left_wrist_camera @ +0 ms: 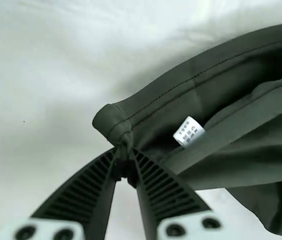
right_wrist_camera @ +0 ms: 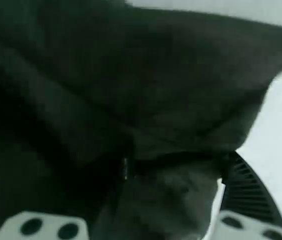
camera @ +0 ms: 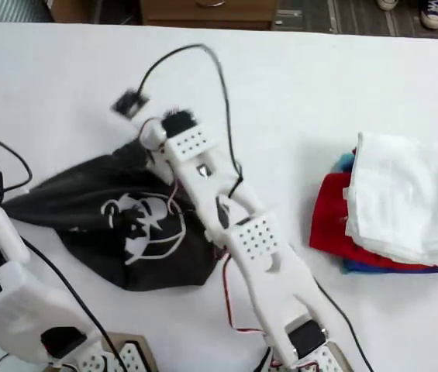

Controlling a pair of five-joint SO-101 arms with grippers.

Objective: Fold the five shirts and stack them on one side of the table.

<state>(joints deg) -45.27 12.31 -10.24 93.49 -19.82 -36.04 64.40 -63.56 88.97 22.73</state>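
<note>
A black shirt (camera: 137, 225) with a white print lies crumpled left of the table's centre. My left gripper (left_wrist_camera: 124, 164) is shut on a bunched corner of the shirt (left_wrist_camera: 215, 120), next to a white label (left_wrist_camera: 189, 131). In the high view that left gripper (camera: 0, 200) is at the shirt's left tip. My right gripper (camera: 152, 144) is at the shirt's far edge. In its wrist view the right gripper (right_wrist_camera: 178, 165) is open, with dark cloth (right_wrist_camera: 131, 90) bulging between the fingers (right_wrist_camera: 245, 185). Several folded shirts are stacked at the right, a white shirt (camera: 405, 194) over a red shirt (camera: 327, 225) and blue ones.
A black cable (camera: 222, 77) loops from the right arm over the far middle of the white table (camera: 319, 85), ending by a small black block (camera: 129, 102). Both arm bases stand at the near edge. Bare tabletop lies between the black shirt and the stack.
</note>
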